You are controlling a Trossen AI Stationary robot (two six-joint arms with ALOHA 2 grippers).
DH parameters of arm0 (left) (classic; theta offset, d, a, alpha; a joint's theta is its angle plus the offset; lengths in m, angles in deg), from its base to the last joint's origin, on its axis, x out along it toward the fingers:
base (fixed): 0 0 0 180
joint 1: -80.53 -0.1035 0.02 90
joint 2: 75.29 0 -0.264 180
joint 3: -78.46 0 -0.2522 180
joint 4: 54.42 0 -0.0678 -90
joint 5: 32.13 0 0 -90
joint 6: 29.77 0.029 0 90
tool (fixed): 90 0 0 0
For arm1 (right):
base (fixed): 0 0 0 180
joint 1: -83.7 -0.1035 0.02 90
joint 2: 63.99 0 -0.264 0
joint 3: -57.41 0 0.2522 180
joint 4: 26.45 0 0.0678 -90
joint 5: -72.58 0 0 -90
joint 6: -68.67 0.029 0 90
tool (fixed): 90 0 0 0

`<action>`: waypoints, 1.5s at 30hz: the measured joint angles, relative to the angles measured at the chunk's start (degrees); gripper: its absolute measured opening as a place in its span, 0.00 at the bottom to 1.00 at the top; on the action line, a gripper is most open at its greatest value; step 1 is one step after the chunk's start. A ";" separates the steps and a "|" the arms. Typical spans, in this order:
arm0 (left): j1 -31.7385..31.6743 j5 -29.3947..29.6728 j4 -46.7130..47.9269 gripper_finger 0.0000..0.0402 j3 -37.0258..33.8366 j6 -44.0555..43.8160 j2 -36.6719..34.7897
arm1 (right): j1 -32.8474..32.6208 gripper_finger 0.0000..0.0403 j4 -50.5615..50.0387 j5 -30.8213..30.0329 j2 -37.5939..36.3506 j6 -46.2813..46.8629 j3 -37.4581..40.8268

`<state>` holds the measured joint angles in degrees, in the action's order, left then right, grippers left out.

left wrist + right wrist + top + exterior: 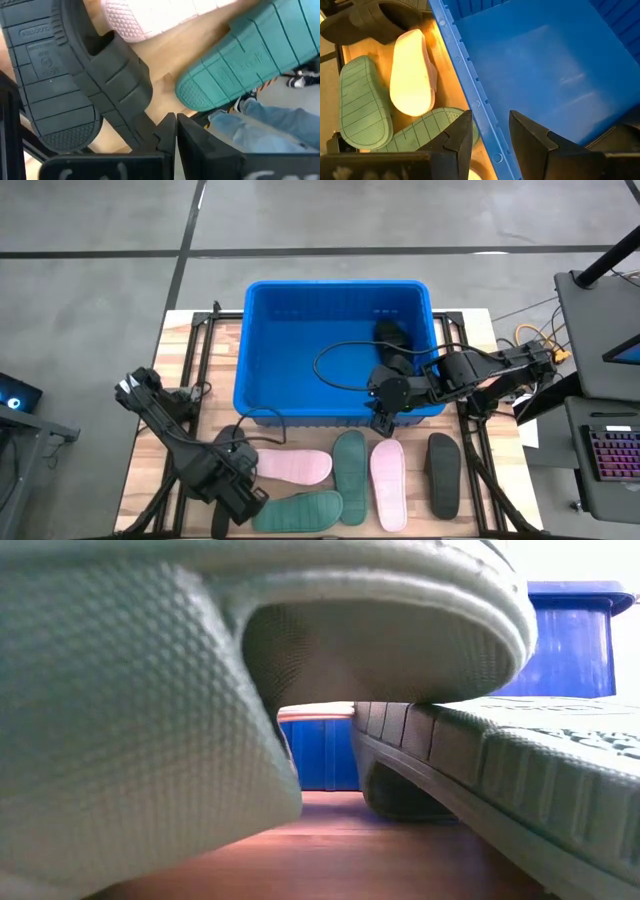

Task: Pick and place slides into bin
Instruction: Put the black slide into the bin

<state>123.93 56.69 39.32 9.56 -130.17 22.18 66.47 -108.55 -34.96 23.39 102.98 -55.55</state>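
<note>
The blue bin [300,340] stands at the table's far middle with one dark slide [392,335] inside at its right. Several slides lie on the table in front of it: two overlapping charcoal ones [230,440], two pink [295,467] [388,470], two green [300,510] [350,463] and a black one [443,475]. My left gripper [175,125] is shut, well above the table at the near left, over the charcoal slides [55,75], one of which lies sole toward the camera. My right gripper [492,132] is open and empty above the bin's near wall [470,95]. My left gripper's shut fingers [167,127] are well above the slides. Nothing shows between the fingers.
In the low view two green slides [150,720] [520,770] fill most of the picture, with the bin [570,640] behind. A black cable [335,365] loops over the bin. A person's legs [270,125] show past the table's edge. Black frame rails [195,350] run along the sides.
</note>
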 joint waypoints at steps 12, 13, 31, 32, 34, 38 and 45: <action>-0.07 -2.86 1.53 0.29 -3.99 -13.16 -3.39 | 0.00 0.29 0.81 -0.28 0.00 -0.04 0.00; -0.15 -3.31 1.53 0.34 -4.63 -13.21 -3.53 | 0.00 0.29 1.26 -0.31 0.00 -0.04 0.00; -0.66 -5.59 -10.95 0.71 -17.84 -18.95 -2.95 | 0.00 0.29 4.24 -0.42 0.02 1.45 0.00; -0.66 -5.61 -10.67 0.71 -18.12 -19.35 -2.95 | -0.01 0.29 4.24 -0.39 0.02 1.73 0.00; -0.62 -5.56 -10.43 0.71 -18.16 -19.32 -2.95 | -0.02 0.29 4.24 -0.28 0.02 1.99 0.00; -0.66 -5.44 -10.29 0.71 -17.27 -19.24 -2.95 | -0.02 0.29 4.24 -0.09 0.02 2.73 0.00; -0.63 -4.91 -9.84 0.71 -14.73 -18.28 -3.04 | -0.02 0.29 4.30 -0.07 0.02 3.17 0.00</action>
<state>123.29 51.78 29.48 -5.18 -148.45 19.14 66.45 -104.24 -35.03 23.41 106.14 -55.55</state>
